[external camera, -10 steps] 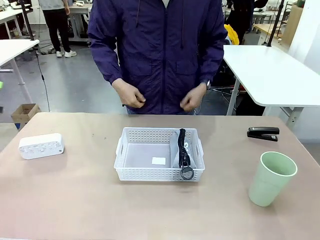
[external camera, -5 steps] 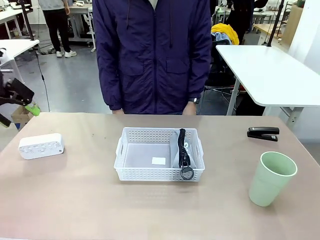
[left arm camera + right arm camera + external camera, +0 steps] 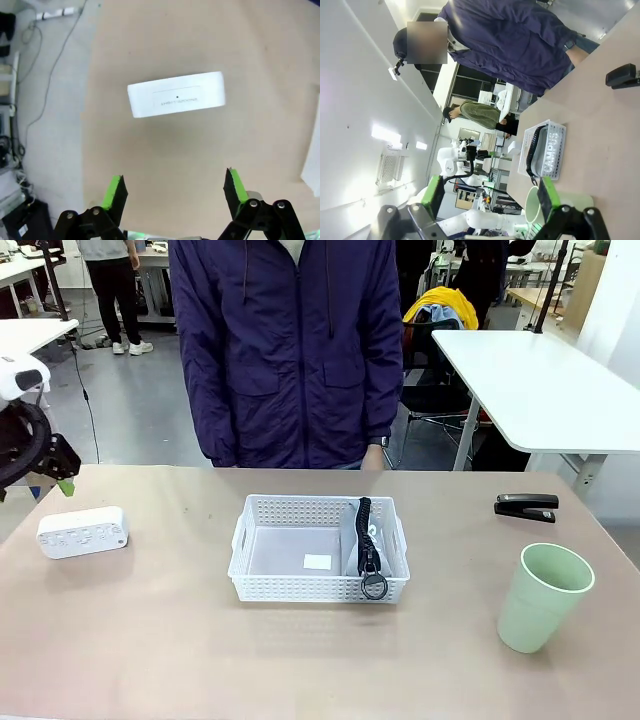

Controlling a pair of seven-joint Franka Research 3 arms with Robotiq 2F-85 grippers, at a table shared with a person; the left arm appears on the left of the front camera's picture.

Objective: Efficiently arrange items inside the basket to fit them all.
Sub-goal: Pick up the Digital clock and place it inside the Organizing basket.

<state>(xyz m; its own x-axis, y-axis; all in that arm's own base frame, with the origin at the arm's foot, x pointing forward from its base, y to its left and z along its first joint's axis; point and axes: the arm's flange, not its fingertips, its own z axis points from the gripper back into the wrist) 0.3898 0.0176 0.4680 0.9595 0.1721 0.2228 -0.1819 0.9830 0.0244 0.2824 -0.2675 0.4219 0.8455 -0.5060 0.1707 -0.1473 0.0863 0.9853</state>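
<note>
The white perforated basket [image 3: 300, 511] stands mid-table, with the grey pouch [image 3: 366, 543] on edge along its right wall, zipper up. A small white box [image 3: 82, 531] lies at the table's left. My left gripper [image 3: 55, 476] is coming down open, well above that box; from the left wrist the box [image 3: 176, 94] lies ahead of the open left gripper [image 3: 174, 189]. The black stapler [image 3: 527, 506] lies at far right, the pale green cup [image 3: 543, 597] upright near right. My right gripper [image 3: 491, 196] is open and holds nothing, looking across the cup [image 3: 532, 207], basket [image 3: 561, 145] and stapler [image 3: 624, 76].
A person in a purple jacket [image 3: 295, 350] stands at the far edge, hands down at the sides. The tan table [image 3: 150, 630] has free room on both sides of the basket. The basket's left half holds just a small white label [image 3: 317, 562].
The person dropped both hands from in front of the body to the sides. My left arm came in from the left edge and is now coming down above the white box.
</note>
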